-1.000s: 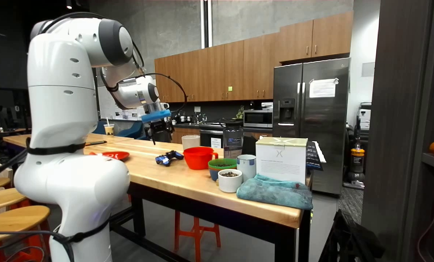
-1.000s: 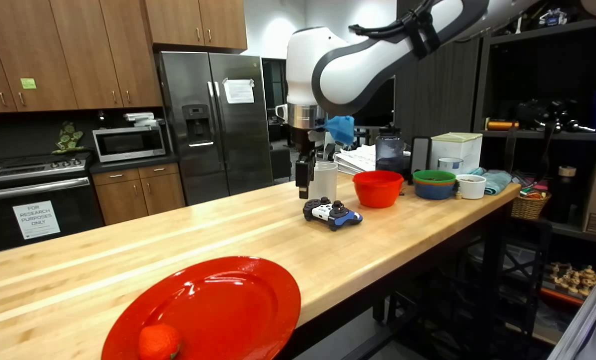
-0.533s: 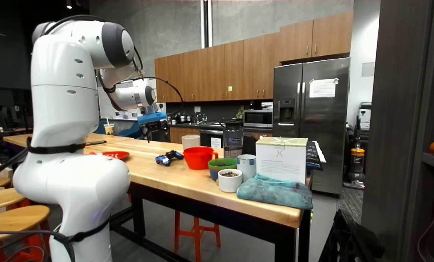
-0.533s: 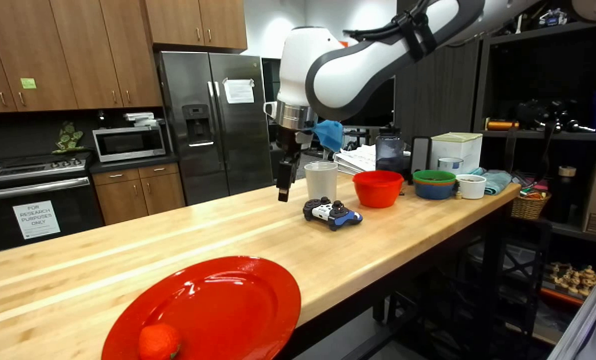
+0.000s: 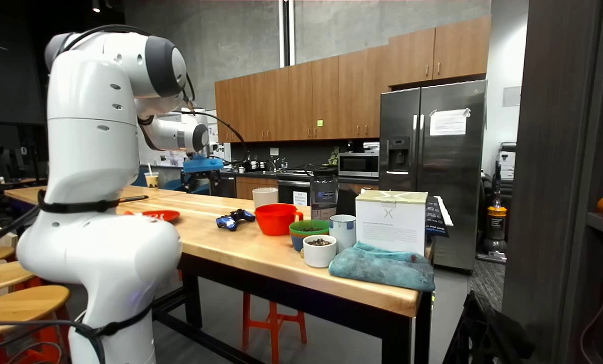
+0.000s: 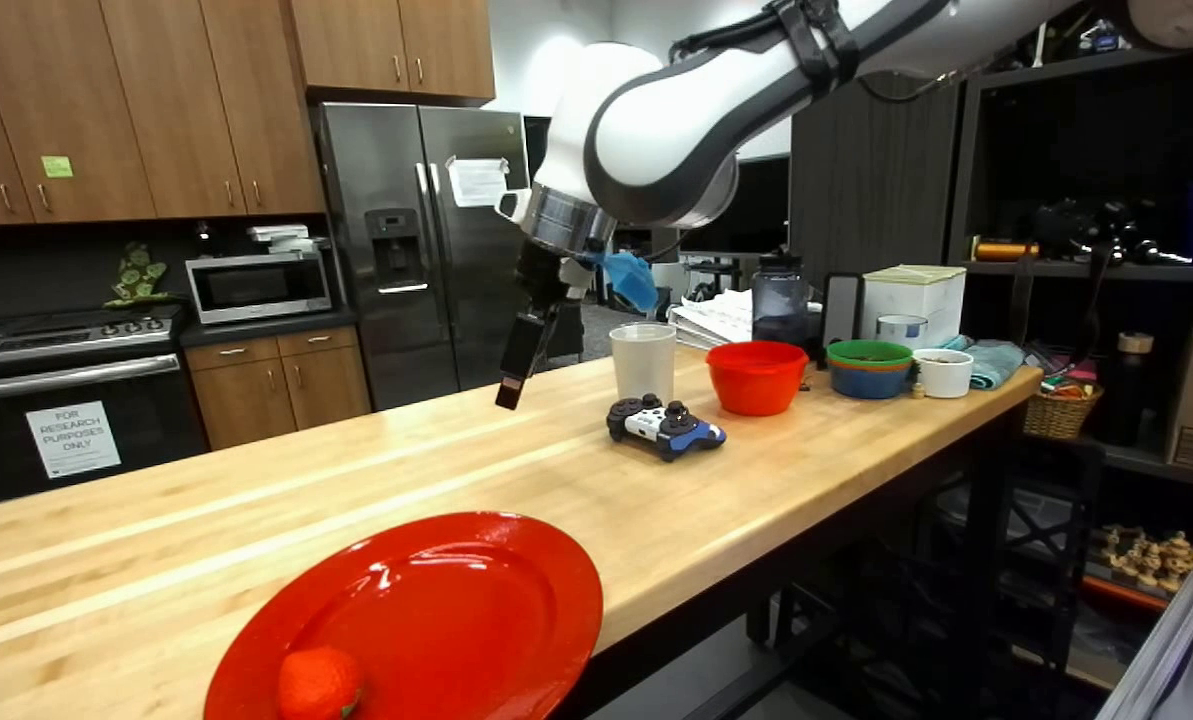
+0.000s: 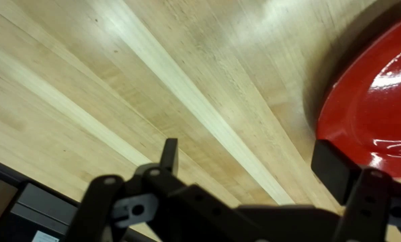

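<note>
One red plate (image 6: 411, 620) sits right up front in an exterior view, near and to the left on the wooden table (image 6: 206, 520), with a red, strawberry-like thing (image 6: 318, 684) resting on its near left part. Beyond it, here's the gripper (image 7: 250, 163), hanging above the wood: jaws spread wide, wood grain showing between its tips, nothing held, nothing touched. Off to its right, the blue, white and black game controller (image 6: 666, 427) lies on the table, the pale cup (image 6: 643, 360) just behind, the red bowl (image 6: 756, 378) behind and to the right. Far back stands the fridge (image 6: 431, 250). My call on the step: an empty-handed hover, the plate nearest in the wrist view. Any next move would seem to call for keeping those tips clear of the plate's rim and coming low before closing.
</note>
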